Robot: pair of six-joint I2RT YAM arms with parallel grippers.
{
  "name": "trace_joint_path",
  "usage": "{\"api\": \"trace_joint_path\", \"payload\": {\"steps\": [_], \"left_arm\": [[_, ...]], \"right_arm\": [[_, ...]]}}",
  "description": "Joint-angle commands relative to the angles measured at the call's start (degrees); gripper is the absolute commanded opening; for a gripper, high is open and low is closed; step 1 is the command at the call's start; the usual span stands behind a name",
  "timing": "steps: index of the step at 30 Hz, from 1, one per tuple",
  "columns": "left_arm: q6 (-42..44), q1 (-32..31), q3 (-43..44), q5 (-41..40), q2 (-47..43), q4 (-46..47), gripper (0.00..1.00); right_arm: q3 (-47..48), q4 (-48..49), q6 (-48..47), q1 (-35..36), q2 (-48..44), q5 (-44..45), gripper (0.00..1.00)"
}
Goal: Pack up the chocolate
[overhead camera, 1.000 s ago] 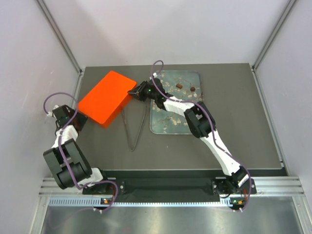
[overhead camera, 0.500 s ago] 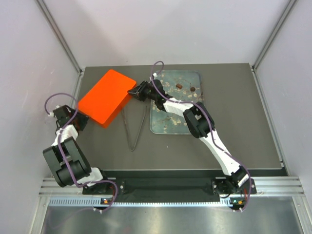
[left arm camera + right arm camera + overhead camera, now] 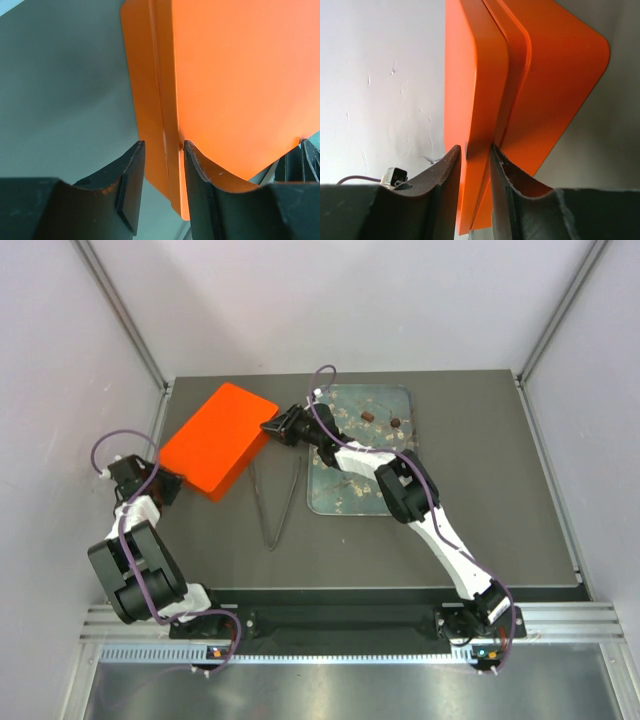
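Two small brown chocolates (image 3: 368, 416) (image 3: 395, 422) lie at the far end of the glassy blossom-print tray (image 3: 345, 495). A closed orange box (image 3: 215, 440) sits tilted at the far left. My right gripper (image 3: 272, 430) is shut on the upper shell's edge at the box's right corner; in the right wrist view the orange box (image 3: 520, 80) runs between the fingers of that gripper (image 3: 476, 150). My left gripper (image 3: 165, 483) is at the box's near-left corner; in the left wrist view the corner of the box (image 3: 220, 85) sits between the narrow jaws of that gripper (image 3: 164, 145).
Metal tongs (image 3: 276, 502) lie on the dark table (image 3: 480, 470) between the box and the tray. The right arm reaches over the tray's left half. Walls and frame posts enclose the table.
My right gripper and the box's right corner have barely moved. The left arm and the chocolates have not moved.
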Motion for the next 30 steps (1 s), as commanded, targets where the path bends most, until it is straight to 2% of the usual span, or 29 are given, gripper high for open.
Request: {"api": "trace_joint_path", "payload": {"steps": [1,14,22,30], "left_arm": [[-0.62,0.19,2.32,0.88,-0.31,4.02,0.41],[-0.97,0.19,3.46,1.41,0.21,5.16,0.41],[-0.1,0.19,4.25,0.36,-0.92,3.85,0.4],[2.28,0.19,9.26,-5.35,-0.84,-3.8,0.43]], "right_arm": [[3.56,5.46,-0.06,-0.09,-0.02,0.73,0.3],[3.56,3.36,-0.85,-0.18,-0.46,0.73,0.34],[5.66,2.65,-0.85,-0.18,0.41,1.17,0.32],[7.86,1.16,-1.47,-0.09,2.26,0.73,0.29]]}}
